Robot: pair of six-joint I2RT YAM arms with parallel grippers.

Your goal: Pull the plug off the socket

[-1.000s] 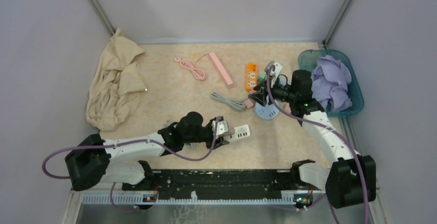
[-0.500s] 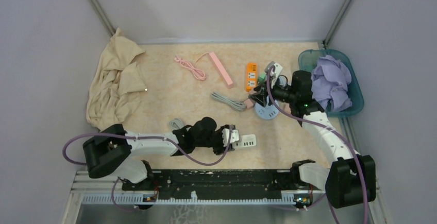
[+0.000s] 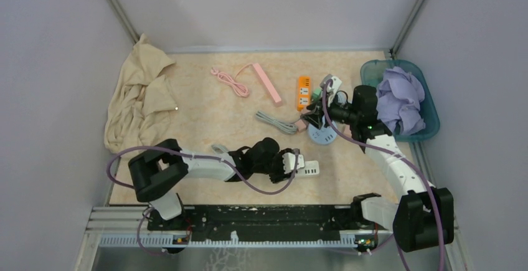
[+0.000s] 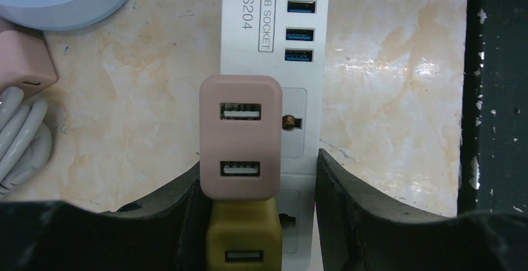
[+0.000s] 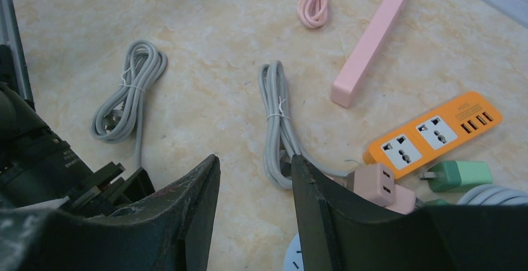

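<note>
Marbled beige worktop (image 3: 205,128) is enclosed by plain grey walls, and the white power strip (image 4: 272,9) is seen close to its near edge, a little right of the middle. A pink plug (image 4: 240,137) is seated in the strip and overhangs one long side. A yellow plug (image 4: 244,240) is seated just behind it, nearer the wrist.

The left gripper (image 4: 258,171) is closed across strip and plug together. One of its fingers (image 4: 168,215) is pressed against the overhanging side of the pink plug, the other against the strip's opposite edge. The right gripper (image 5: 254,162) is held well apart from this, above the round blue socket, well short of the teal basket (image 3: 431,131). Its fingers are spread and nothing is held between them.

The main risk is judged to lie in that shared grip. With plug and strip clamped as one, no separation can be produced by a pull, and the whole strip would probably be lifted or dragged along. Nothing else is seen pinning the strip down, so a second hold would likely be needed. If the grip were shifted onto the plug alone, the yellow plug could be caught as well, or taken by mistake. The pink casing looks smooth and rounded, so a slip under load is also possible.
</note>
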